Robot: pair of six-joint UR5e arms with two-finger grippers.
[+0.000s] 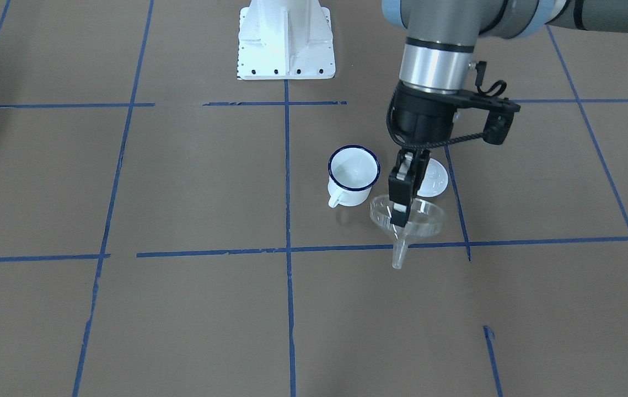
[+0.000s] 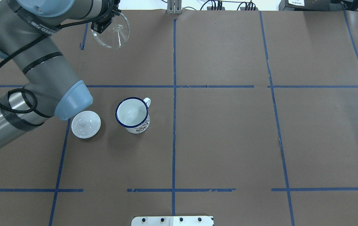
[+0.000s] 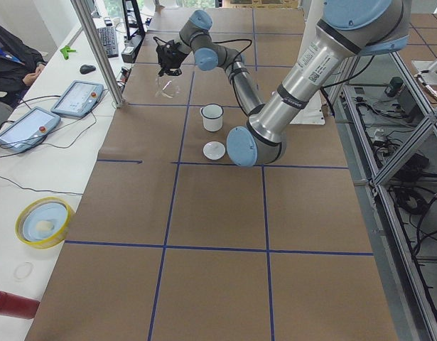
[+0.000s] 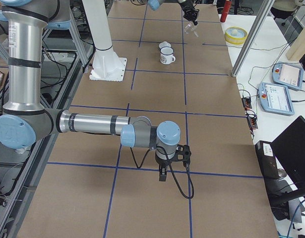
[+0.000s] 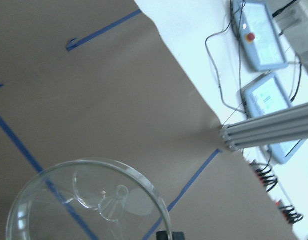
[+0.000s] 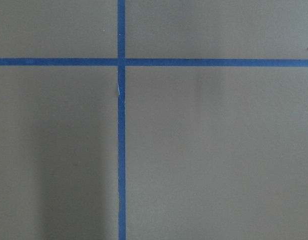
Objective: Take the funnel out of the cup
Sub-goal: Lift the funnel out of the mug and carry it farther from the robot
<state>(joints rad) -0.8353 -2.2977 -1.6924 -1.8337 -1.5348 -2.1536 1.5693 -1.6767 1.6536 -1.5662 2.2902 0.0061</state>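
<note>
Brown-papered table: front view shows left gripper pinching funnel; right gripper, side view only, empty, open or shut unreadable.

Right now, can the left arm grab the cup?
Probably not yet. The left gripper is shut on the funnel, held up away from the cup. Nothing blocks the cup, so it likely could after putting the funnel down.

White round lid with a knob: tilted on the table, knob down.
Table: brown paper cover, gridded with blue tape lines.
White metal base plate: at the table's edge.
White side bench: holds two grey tablet pendants, yellow-rimmed bowl, red cylinder, black keyboard.
</note>
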